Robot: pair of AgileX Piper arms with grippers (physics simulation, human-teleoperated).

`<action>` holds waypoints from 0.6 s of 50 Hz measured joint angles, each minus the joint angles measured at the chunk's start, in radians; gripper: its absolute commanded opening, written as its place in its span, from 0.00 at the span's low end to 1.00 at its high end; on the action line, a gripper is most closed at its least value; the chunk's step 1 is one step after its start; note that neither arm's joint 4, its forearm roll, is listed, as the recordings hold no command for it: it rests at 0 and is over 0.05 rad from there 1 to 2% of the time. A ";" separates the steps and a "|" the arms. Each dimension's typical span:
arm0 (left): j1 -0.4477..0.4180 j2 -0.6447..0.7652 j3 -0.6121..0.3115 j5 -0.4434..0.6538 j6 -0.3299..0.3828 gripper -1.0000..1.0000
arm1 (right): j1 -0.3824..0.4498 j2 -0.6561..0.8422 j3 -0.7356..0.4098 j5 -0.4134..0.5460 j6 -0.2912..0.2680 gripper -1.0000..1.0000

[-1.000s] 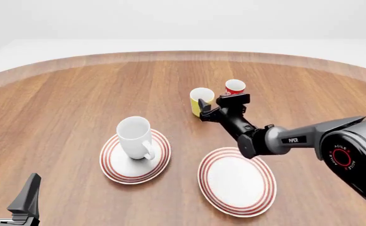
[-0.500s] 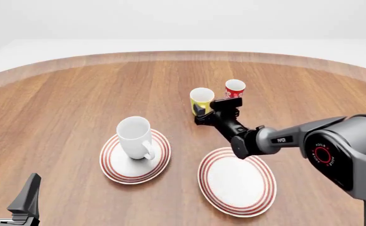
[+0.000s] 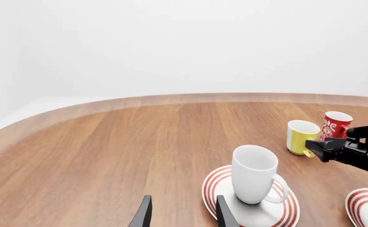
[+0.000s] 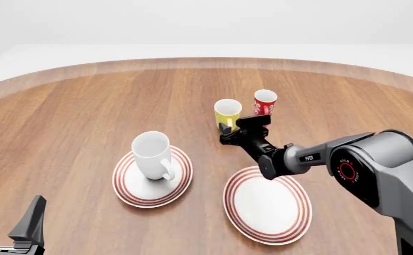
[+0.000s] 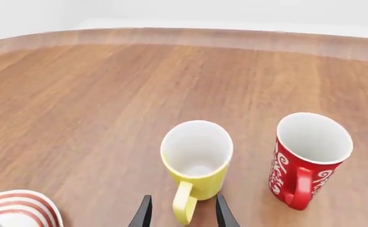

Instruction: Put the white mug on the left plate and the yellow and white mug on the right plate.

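- Front view: the glossy all-white mug with a loop handle (image 4: pixel 152 154) stands upright on the left round white plate with thin red rings (image 4: pixel 152 176), handle turned toward the camera.
- The small yellow mug with a white inside (image 4: pixel 227 114) stands upright on the brown wooden table (image 4: pixel 72 122), beyond the right red-ringed white plate (image 4: pixel 267 204), which carries nothing.
- The right gripper (image 4: pixel 246 126) is at the yellow mug's near side; in the right wrist view its two dark fingers (image 5: pixel 144 213) stand apart on either side of the yellow handle, and contact with it cannot be told.
- A red cup with white swirls (image 4: pixel 265 102) stands just beside the yellow mug, apart from it; the right wrist view shows a handle on it.
- The left gripper (image 4: pixel 13 215) sits at the near left table edge, fingers spread, holding nothing, well apart from the white mug.
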 measured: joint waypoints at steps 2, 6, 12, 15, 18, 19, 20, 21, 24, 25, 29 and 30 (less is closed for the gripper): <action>0.000 0.000 0.000 0.000 0.000 1.00 | 0.001 0.006 -0.005 0.002 0.001 1.00; 0.000 0.000 0.000 0.000 0.000 1.00 | 0.001 0.020 -0.016 0.008 0.003 1.00; 0.000 0.000 0.000 0.000 0.000 1.00 | 0.003 0.035 -0.030 0.015 0.006 1.00; 0.000 0.000 0.000 0.000 0.000 1.00 | 0.005 0.042 -0.037 0.019 0.007 1.00; 0.000 0.000 0.000 0.000 0.000 1.00 | 0.007 0.048 -0.041 0.021 0.008 1.00; 0.000 0.000 0.000 0.000 0.000 1.00 | 0.007 0.049 -0.043 0.022 0.008 1.00; 0.000 0.000 0.000 0.000 0.000 1.00 | 0.008 0.051 -0.044 0.022 0.008 1.00; 0.000 0.000 0.000 0.000 0.000 1.00 | 0.008 0.053 -0.046 0.023 0.008 1.00; 0.000 0.000 0.000 0.000 0.000 1.00 | 0.009 0.058 -0.050 0.025 0.009 1.00; 0.000 0.000 0.000 0.000 0.000 1.00 | 0.009 0.060 -0.051 0.026 0.009 1.00; 0.000 0.000 0.000 0.000 0.000 1.00 | 0.012 0.067 -0.058 0.029 0.009 1.00; 0.000 0.000 0.000 0.000 0.000 1.00 | 0.012 0.068 -0.059 0.030 0.010 1.00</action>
